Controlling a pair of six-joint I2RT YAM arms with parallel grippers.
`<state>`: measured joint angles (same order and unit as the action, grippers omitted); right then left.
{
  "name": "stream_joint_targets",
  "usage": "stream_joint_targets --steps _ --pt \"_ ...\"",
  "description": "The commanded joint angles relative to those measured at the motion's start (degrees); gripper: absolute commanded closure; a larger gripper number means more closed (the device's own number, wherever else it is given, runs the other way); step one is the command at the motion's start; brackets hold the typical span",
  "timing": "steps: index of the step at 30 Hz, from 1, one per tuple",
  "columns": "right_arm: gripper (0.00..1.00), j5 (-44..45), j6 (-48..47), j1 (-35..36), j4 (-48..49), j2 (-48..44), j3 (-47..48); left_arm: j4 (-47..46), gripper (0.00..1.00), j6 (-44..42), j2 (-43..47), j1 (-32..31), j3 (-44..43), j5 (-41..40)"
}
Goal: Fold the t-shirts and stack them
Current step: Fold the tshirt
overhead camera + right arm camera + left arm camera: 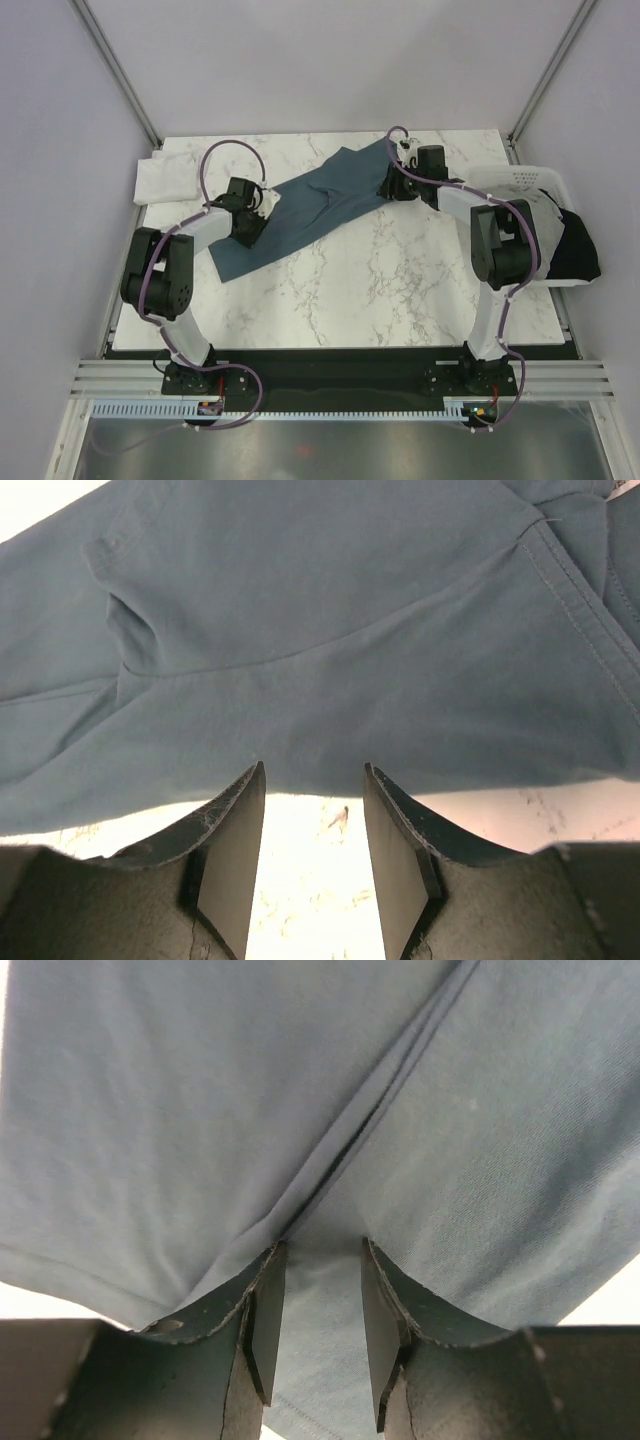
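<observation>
While the dark slate-blue cloth t-shirt (pixel 320 200) lies slantwise left of the white plastic slatted basket (pixel 520 178), my left gripper (pixel 323 1300) straddles a fold, and it is not clamped yet. My right gripper (pixel 315 830) stands apart at the shirt's basket-side edge.

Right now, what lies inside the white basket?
A black shirt and pale cloth lie in the basket; the right arm hides part, and anything beneath them is covered.
</observation>
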<state>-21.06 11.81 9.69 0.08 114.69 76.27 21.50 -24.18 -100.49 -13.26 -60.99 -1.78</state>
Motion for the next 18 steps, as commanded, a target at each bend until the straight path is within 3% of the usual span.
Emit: stream_joint_targets --steps 1,11,18 --pt "0.48 0.1 2.0 0.1 4.1 3.9 4.1 -0.1 0.57 -2.1 -1.4 -0.2 0.2 -0.2" --pt "0.48 -0.2 1.9 0.0 0.3 12.1 10.5 2.8 0.59 -1.6 2.2 -9.2 8.6 0.2" --pt "0.48 -1.7 1.4 0.0 -5.2 17.5 21.5 4.3 0.59 -2.4 3.5 -22.3 11.9 0.4"
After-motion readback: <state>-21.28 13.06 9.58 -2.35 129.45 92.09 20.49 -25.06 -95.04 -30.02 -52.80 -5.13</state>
